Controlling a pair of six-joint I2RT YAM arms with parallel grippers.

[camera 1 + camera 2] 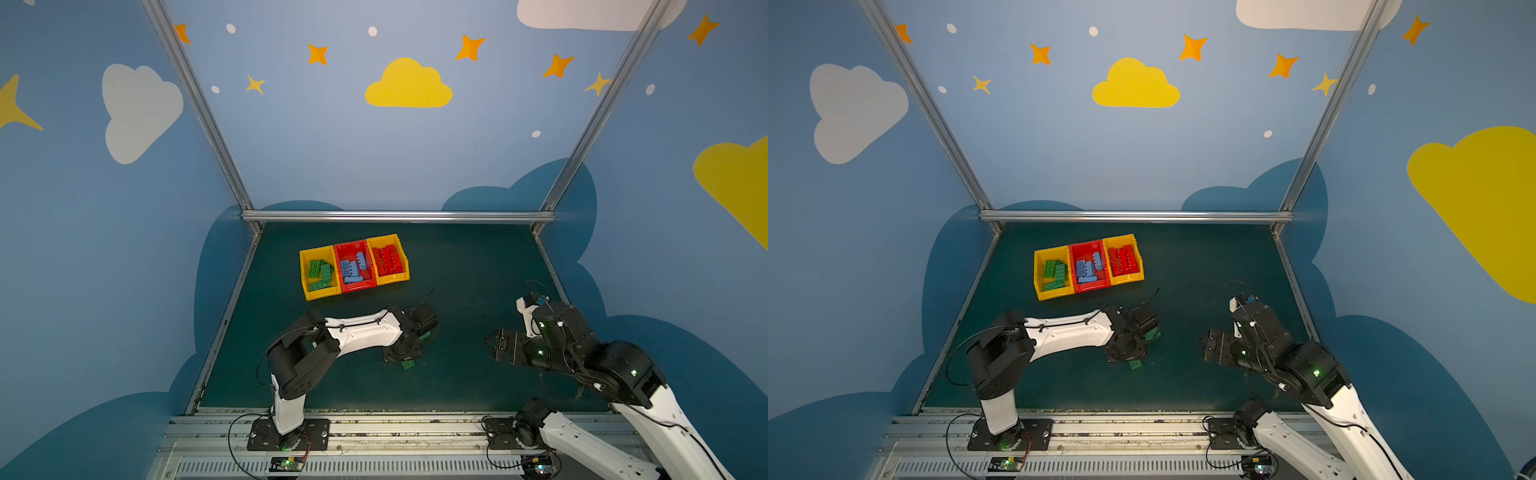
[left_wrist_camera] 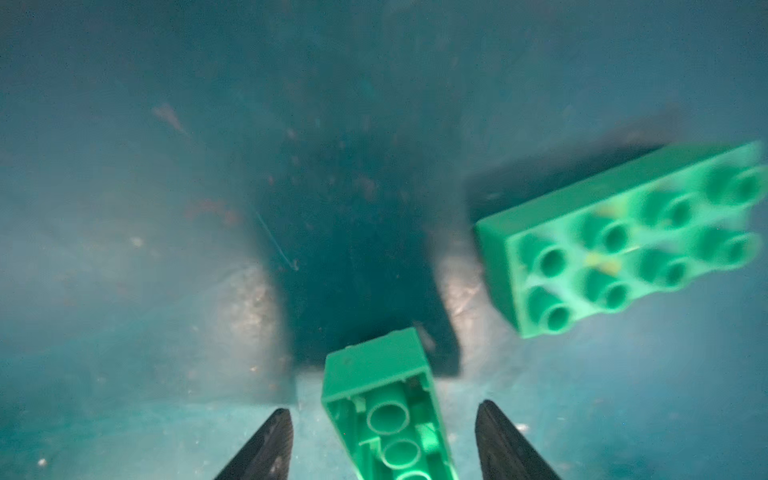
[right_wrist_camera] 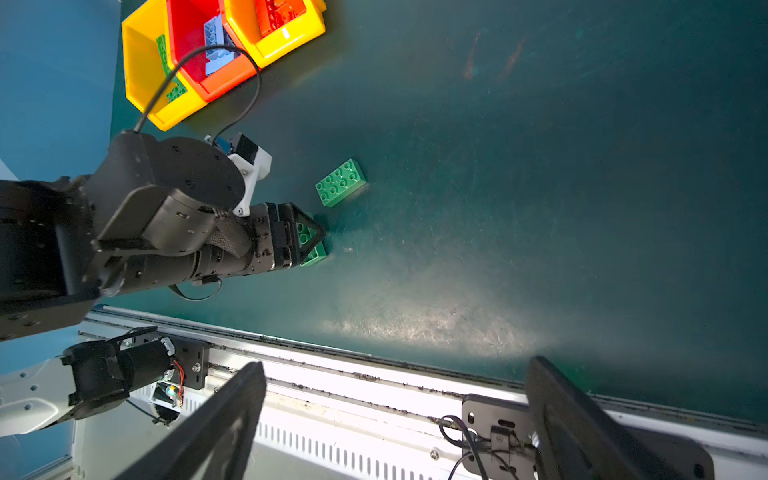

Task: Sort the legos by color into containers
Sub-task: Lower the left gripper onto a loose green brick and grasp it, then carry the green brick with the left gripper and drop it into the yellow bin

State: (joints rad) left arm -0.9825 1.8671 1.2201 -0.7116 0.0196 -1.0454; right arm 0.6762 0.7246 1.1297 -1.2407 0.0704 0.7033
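Blue walls [image 1: 332, 158] painted with clouds and stars stand on three sides, joined by aluminium rails [image 1: 399, 216]. The green bench [image 1: 478, 266] is scuffed, with a pale glare near its front. The containers [image 1: 320, 296] sit at its far left, legos [image 1: 351, 268] sorted inside by colour. My right hand [image 3: 395, 365] hangs spread wide, holding nothing. My left hand [image 2: 382, 411] is spread astride a green brick [image 2: 374, 374] on the bench, gaps either side; a second green brick [image 2: 623, 241] lies just beside.
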